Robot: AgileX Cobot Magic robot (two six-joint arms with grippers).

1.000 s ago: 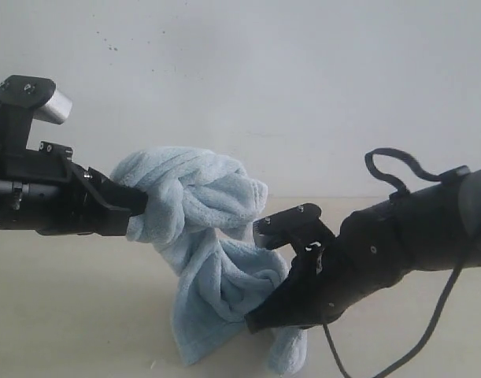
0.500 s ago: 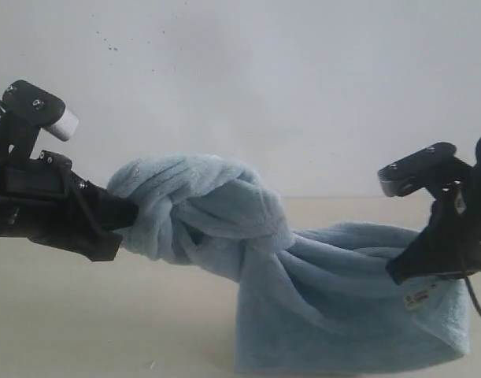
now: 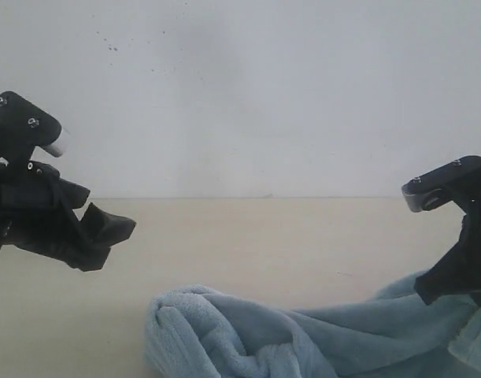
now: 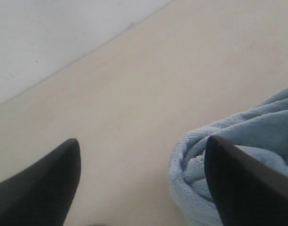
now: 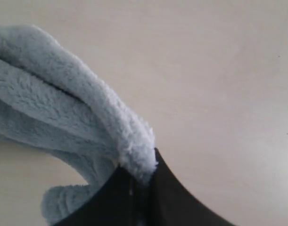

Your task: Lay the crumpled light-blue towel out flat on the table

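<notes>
The pale light-blue fluffy terry-cloth towel (image 3: 256,339) lies low on the smooth cream-beige table (image 3: 248,236). It forms a long twisted band, rolled and bunched at the end nearer the left arm, with the other end rising to the black right gripper (image 5: 139,175). That claw is clamped on a thick fold of the pile. The black left gripper (image 3: 106,236) hangs above bare table near the bunched end, its jaws spread wide and holding nothing. Behind stands a grey-white wall (image 3: 264,94) with dark specks.

The cloth looks soft, limp and light, so it should sag and fold wherever it is unsupported. The plush pile should give a firm, non-slipping bite, though its bulk calls for wide jaws. A hemmed edge or corner would spread it best. None can be made out in the roll, so the roll's outer lip seems the likeliest hold, drawn away from the right claw.
</notes>
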